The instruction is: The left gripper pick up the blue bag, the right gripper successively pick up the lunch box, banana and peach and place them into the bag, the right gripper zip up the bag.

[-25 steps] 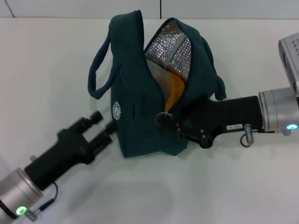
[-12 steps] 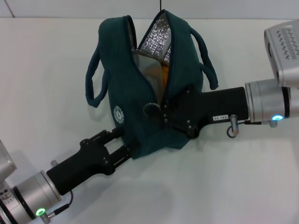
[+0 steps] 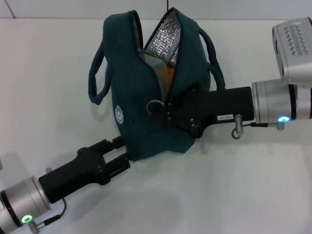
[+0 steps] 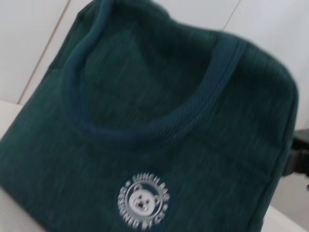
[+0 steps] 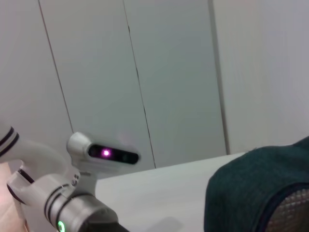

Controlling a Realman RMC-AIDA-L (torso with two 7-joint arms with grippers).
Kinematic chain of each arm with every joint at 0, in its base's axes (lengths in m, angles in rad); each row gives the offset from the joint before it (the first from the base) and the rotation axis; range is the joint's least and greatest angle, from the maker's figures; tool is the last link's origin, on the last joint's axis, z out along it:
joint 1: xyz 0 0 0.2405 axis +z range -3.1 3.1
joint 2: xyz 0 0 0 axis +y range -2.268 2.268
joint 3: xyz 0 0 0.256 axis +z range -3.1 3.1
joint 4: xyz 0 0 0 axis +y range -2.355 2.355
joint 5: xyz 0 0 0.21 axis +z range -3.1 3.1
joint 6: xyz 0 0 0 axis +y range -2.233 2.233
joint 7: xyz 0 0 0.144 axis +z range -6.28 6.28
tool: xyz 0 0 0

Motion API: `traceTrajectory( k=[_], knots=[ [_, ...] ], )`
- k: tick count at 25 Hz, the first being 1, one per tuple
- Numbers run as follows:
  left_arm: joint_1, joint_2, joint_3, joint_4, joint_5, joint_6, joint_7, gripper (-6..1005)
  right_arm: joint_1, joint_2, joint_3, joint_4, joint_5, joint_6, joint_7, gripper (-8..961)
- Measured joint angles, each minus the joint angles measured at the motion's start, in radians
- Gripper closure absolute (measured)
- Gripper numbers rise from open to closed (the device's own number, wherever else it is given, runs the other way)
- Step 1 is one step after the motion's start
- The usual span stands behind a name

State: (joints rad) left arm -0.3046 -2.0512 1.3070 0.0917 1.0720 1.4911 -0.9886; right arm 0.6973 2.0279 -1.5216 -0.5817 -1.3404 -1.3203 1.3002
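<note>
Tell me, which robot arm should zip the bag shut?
The right. The right gripper is already at the ring pull on the bag, where the zip opens. The left gripper sits low at the bag's bottom corner, not yet holding it, far from the pull.

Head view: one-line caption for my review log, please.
Left gripper part open at the dark teal fabric lunch bag's lower corner; right gripper at the half-open zip, silver lining showing.
</note>
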Motion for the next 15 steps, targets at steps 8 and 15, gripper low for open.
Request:
traceTrajectory(
  k=[8,15],
  knots=[
    [0.009,-0.007,-0.001,0.055,0.004,0.060,-0.002,422,0.020,0.000,-0.052,0.001,0.057,0.044,-0.011,924],
    [-0.006,-0.014,-0.009,0.068,0.007,0.057,0.005,429,0.019,0.000,-0.156,0.009,0.183,0.125,-0.066,923]
  ],
)
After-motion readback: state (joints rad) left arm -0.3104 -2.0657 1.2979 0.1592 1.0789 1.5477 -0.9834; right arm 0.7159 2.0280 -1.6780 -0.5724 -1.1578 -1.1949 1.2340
